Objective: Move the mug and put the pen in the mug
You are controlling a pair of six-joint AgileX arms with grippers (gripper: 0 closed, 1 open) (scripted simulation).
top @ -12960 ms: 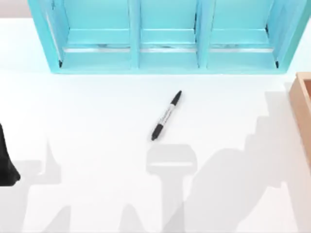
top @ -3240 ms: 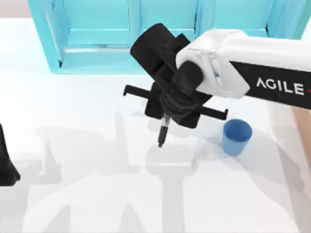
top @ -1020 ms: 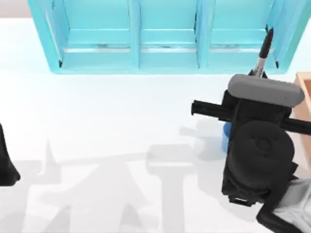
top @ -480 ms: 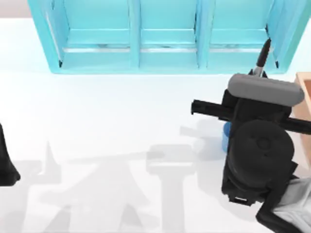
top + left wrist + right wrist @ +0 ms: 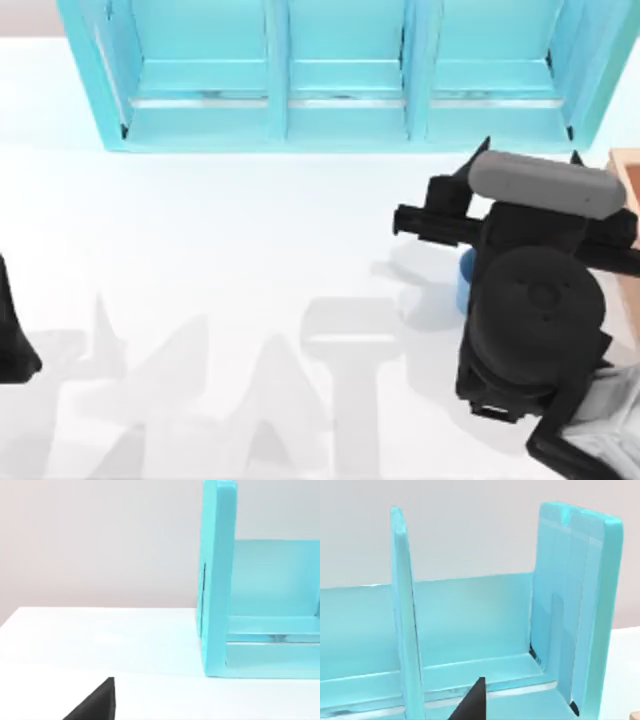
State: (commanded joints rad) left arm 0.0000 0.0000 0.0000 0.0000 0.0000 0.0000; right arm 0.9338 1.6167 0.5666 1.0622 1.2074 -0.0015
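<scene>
**Above the blue mug, right gripper stands with fingers spread**

At the right side of the white table (image 5: 200,250), the AgileX right arm hangs over the mug (image 5: 465,282). Just a narrow blue strip of the mug peeks out from beneath the arm's black wrist, on the side towards the table's middle. The right gripper (image 5: 531,152) is open: its two dark fingertips (image 5: 486,146) point towards the far edge of the table, set well apart with nothing gripped between them. Where the pen lies cannot be told from these pictures.

Just beyond the gripper's tips stands a turquoise shelf (image 5: 340,80), divided into three bays, and the gripper faces the bay on the right. In the right wrist view one black fingertip (image 5: 472,702) juts up in front of that bay's floor and upright dividers. A brown wooden box (image 5: 628,185) sits just to the right of the gripper at the table's edge.

Well apart from the working arm, the left gripper (image 5: 12,335) is parked at the table's left edge. The shelf's end wall (image 5: 217,580) stands ahead of it in the left wrist view.
</scene>
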